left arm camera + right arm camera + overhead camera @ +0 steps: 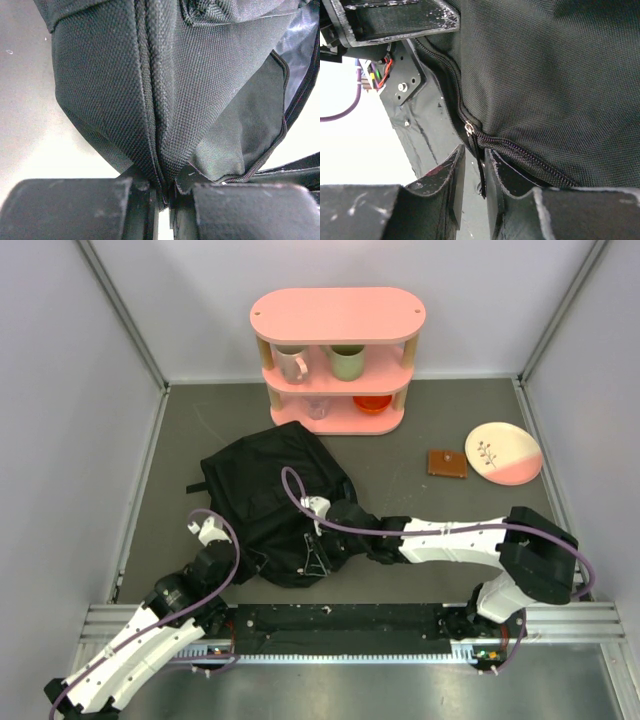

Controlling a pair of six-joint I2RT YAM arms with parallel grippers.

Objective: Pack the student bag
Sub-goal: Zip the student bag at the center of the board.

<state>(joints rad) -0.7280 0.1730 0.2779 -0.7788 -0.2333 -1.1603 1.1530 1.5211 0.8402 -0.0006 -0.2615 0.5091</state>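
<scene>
The student bag [110, 90] is coarse woven black cloth, matt and grainy, with a smoother, shinier lining [302, 40] showing at its opening. Its zip slider [468, 129] glints like metal — the zip teeth [530, 157] look dull black. The fingers [445, 180] of the right gripper [475, 172] are matt black, scuffed pale at the edges. The pink shelf [337, 315] has a smooth satin top on bare wooden posts [264, 352]; the plate [503, 453] looks glazed. The wallet [447, 462] looks like brown leather, and the tabletop [180, 440] is matt grey — faintly scuffed.

No legible text, label or number anywhere.
</scene>
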